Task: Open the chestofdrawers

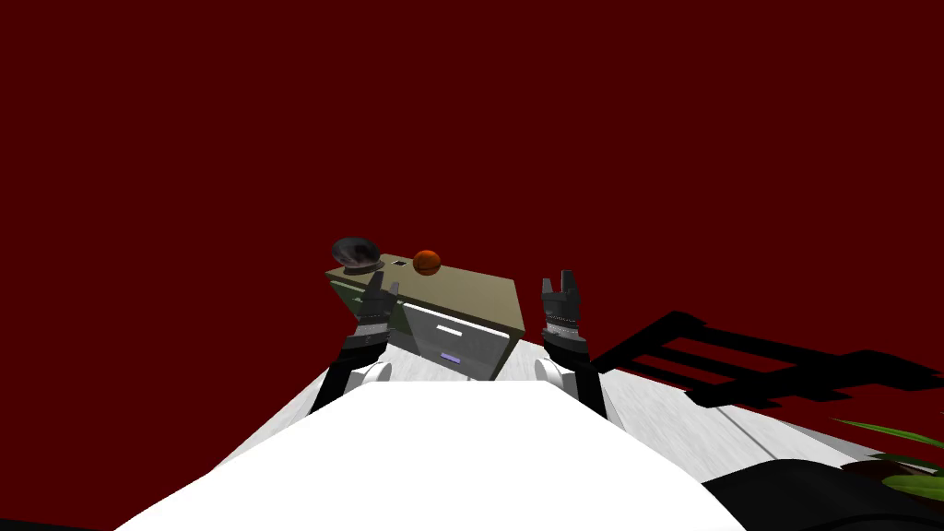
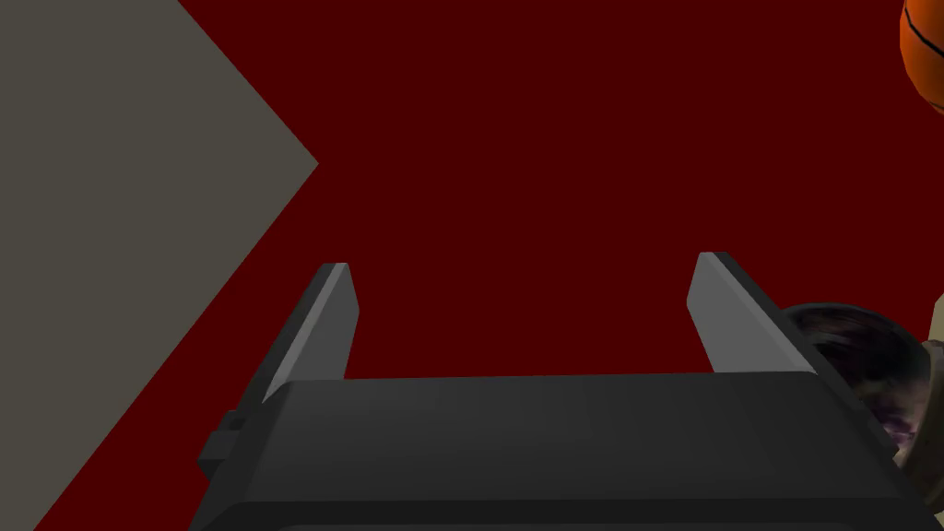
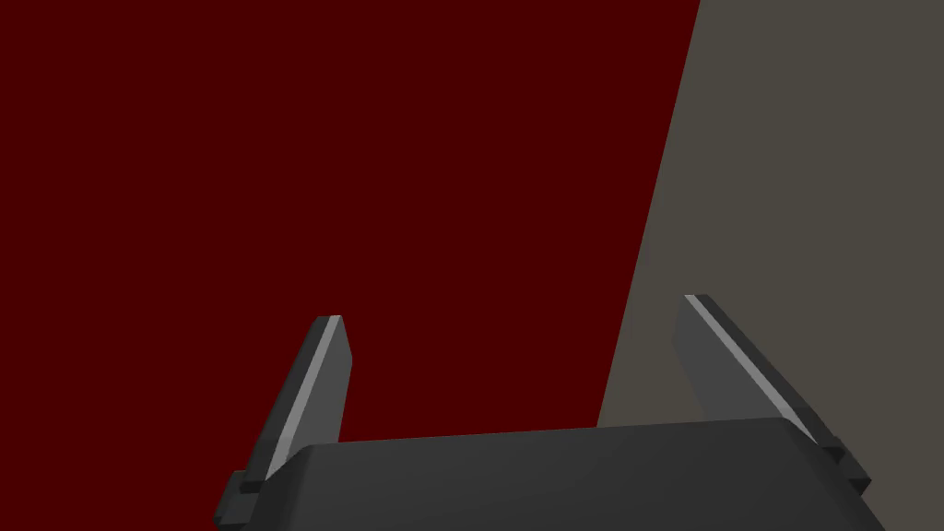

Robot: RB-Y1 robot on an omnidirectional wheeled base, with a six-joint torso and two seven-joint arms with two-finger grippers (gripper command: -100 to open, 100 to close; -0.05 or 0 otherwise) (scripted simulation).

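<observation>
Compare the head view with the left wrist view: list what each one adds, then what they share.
Head view adds: the grey drawer fronts with their handles, the right claw, a black frame shape and green leaves.
Left wrist view adds: a flat grey surface beside the open fingers.
Shared: the left claw, the orange ball, the dark bowl, the tan top of the chest of drawers and the dark red wall.
</observation>
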